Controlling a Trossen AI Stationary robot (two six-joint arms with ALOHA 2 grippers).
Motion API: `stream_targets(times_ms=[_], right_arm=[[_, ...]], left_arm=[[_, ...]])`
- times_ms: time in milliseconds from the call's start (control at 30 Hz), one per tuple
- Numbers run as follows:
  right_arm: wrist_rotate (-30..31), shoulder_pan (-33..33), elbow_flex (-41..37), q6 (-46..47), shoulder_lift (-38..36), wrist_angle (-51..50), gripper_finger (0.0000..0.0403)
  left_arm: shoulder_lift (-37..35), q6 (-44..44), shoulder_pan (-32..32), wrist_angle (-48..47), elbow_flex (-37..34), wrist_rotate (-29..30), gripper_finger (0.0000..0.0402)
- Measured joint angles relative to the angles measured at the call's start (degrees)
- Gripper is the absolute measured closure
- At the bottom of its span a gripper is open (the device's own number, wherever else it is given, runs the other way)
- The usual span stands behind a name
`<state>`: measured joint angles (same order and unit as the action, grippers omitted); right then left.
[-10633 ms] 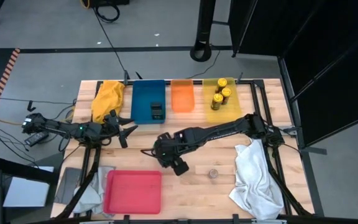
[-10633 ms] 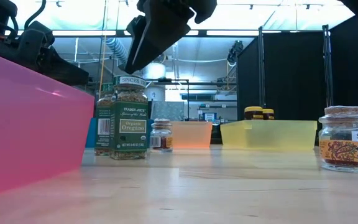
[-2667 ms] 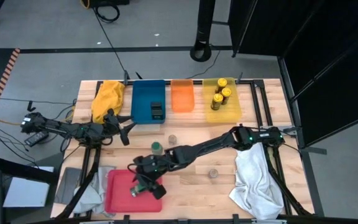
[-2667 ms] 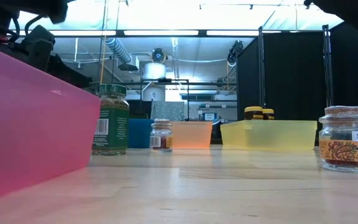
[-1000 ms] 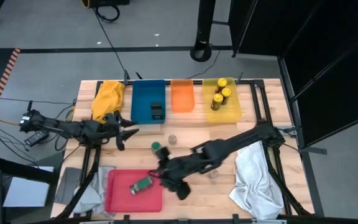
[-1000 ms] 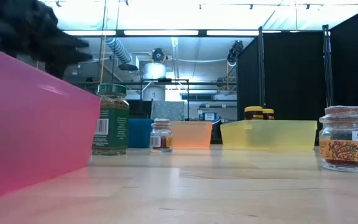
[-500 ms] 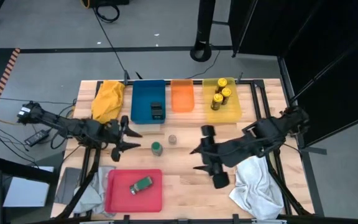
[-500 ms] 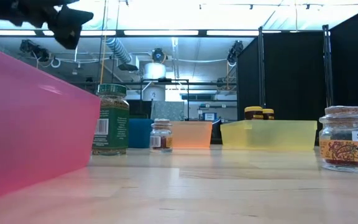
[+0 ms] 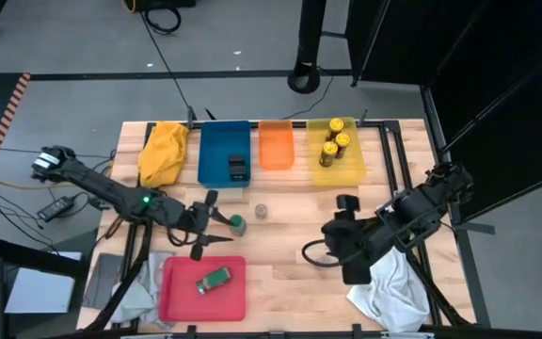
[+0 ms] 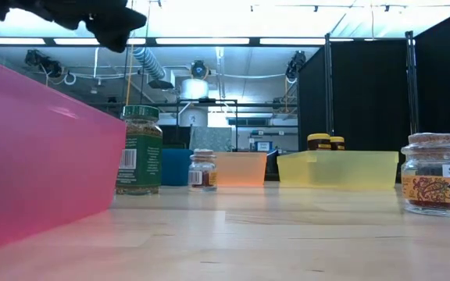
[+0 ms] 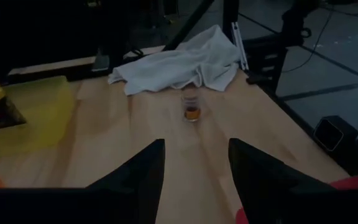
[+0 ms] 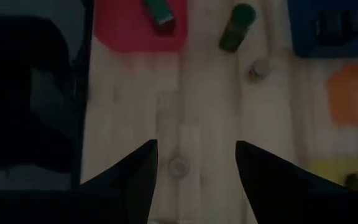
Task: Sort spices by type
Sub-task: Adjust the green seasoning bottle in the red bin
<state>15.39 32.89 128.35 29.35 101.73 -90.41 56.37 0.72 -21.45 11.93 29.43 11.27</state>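
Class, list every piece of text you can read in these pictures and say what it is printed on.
"SPIC", cut off by the picture's edge: white label on the cork-topped spice jar.
Green-lidded jar: only a barcode faces us, no words readable.
Tiny jar: label too small to read.

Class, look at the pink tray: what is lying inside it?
One green-lidded jar lies on its side inside the pink tray. From table height, the tray's wall hides whatever is inside.

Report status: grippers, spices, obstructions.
Left gripper open beside standing green-lidded jar. Right gripper open, empty. One green-lidded jar lies in red tray. Nothing blocking.
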Motion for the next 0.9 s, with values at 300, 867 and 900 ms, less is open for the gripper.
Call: stream_targets(times_ms=[300, 867, 900], right_arm=[[0.5, 5.1, -1.0, 6.5, -0.7, 0.7, 0.0179], [7.0, 15.8, -1.1, 14.3, -0.2, 0.4, 0.0179], [8.0, 16.6, -1.2, 14.6, -0.2, 0.4, 0.0179]], left_arm=[[8.6, -14.0, -0.2, -36.8, 19.0, 2.4, 0.0219], [18.6, -67.2, -9.8, -48.0, 24.0, -6.3, 0.0220], [18.6, -68.9, -10.9, -48.9, 24.0, -5.4, 0.0220]])
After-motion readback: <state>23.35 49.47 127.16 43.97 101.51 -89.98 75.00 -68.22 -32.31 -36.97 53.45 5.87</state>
